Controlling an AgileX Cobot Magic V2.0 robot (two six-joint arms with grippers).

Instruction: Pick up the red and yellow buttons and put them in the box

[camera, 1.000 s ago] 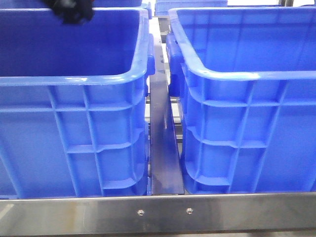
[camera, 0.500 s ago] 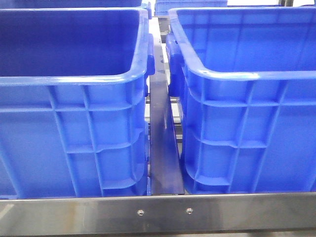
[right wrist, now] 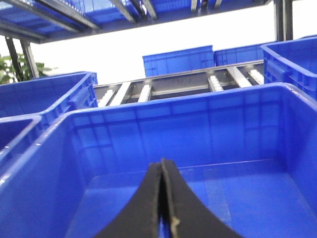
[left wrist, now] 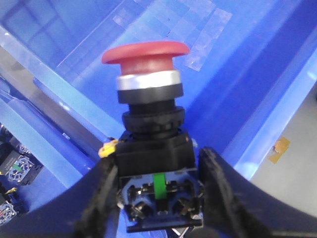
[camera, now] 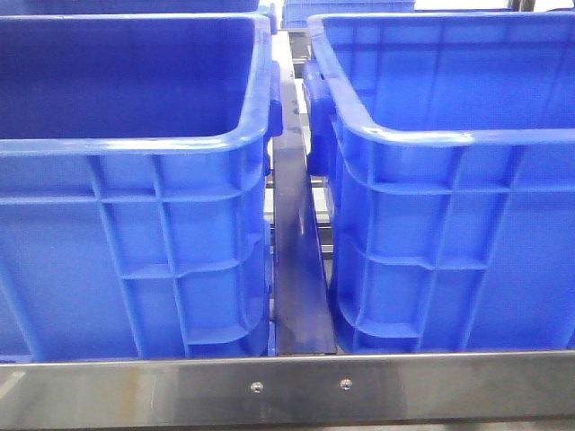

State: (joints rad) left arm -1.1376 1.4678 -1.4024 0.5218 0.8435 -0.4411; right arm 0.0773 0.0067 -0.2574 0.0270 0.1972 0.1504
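In the left wrist view my left gripper point(left wrist: 158, 186) is shut on the black body of the red button point(left wrist: 146, 52), a mushroom-head push button with a silver collar, held above the floor of a blue box point(left wrist: 148, 29). In the right wrist view my right gripper point(right wrist: 162, 171) is shut and empty, its fingers pressed together over the inside of a blue box point(right wrist: 223, 129). Neither gripper shows in the front view. The yellow button is out of view.
The front view shows two large blue boxes, left point(camera: 135, 144) and right point(camera: 449, 135), with a metal divider point(camera: 298, 269) between them and a steel rail point(camera: 287, 388) in front. Several loose switch blocks point(left wrist: 12, 171) lie in a neighbouring bin. More blue bins point(right wrist: 178, 59) stand behind on roller racks.
A dark arm part that showed at the top left of the front view earlier has moved out of that view. The boxes have not moved.
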